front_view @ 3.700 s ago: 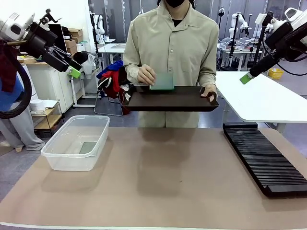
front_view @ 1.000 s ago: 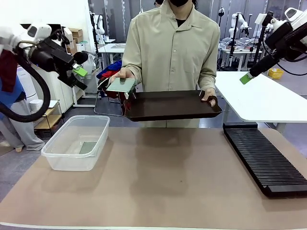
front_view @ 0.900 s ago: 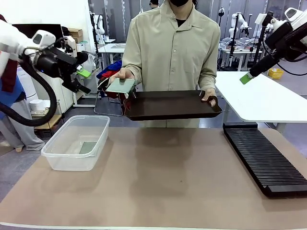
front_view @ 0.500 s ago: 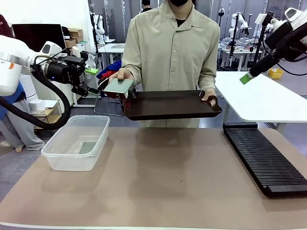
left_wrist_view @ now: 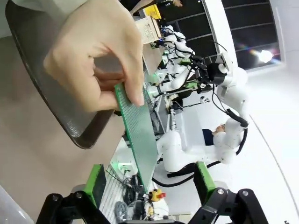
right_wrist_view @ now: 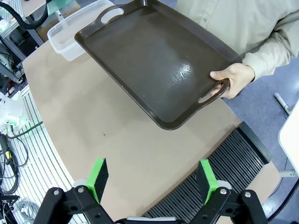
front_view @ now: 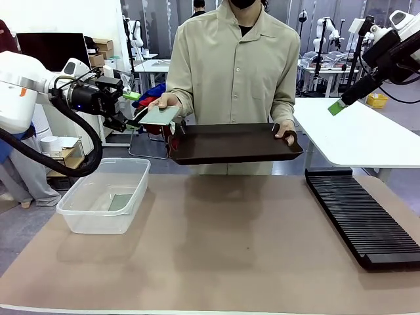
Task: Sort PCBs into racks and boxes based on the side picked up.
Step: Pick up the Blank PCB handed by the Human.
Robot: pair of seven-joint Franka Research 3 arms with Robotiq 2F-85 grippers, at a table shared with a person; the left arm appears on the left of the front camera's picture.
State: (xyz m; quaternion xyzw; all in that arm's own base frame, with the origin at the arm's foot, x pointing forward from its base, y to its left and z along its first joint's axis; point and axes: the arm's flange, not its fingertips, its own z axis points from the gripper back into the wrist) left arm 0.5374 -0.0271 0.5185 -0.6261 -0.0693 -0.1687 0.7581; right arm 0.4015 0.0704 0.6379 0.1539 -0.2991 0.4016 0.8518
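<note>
Dark brown tray [front_view: 233, 144] with cut-out handles and a shiny patch on its floor, up in the air over the tan tabletop [front_view: 216, 262]. A person in a beige button-up shirt [front_view: 233, 65] stands right behind it. On the right there's a white table [front_view: 354, 134], with a small yellow bin [front_view: 377, 100] farther back. Cardboard boxes [front_view: 102, 47] are stacked back left.

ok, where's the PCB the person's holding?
Front view, left of centre: PCB in the person's hand, by the tray, at the open left gripper.
</note>
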